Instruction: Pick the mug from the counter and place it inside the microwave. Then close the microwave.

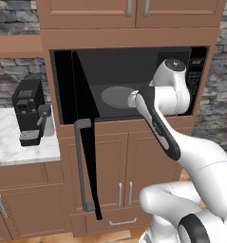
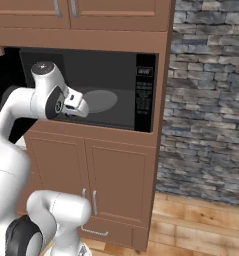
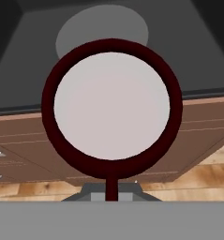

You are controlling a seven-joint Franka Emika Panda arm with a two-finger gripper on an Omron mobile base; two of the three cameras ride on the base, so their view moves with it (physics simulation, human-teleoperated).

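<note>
The dark red mug (image 3: 111,105) hangs close before the hand camera, its pale inside facing me and its handle pointing down to my gripper (image 3: 111,193), which is shut on it. Behind it is the open microwave (image 1: 134,61), with the round grey turntable (image 3: 101,26) further in. The mug hangs at the front edge of the opening, just over the wooden ledge. In the base views my hand (image 2: 76,105) sits at the cavity's mouth, in front of the turntable (image 1: 116,96). The arm hides the mug there. The microwave door (image 1: 86,142) stands swung out to the left.
The door's long grey bar handle (image 1: 80,163) juts toward me. The button panel (image 2: 144,95) lines the cavity's right side. A black coffee machine (image 1: 29,111) stands on the marble counter (image 1: 10,149) at left. Wooden cabinets (image 2: 106,175) sit below, and a stone wall (image 2: 211,100) rises at right.
</note>
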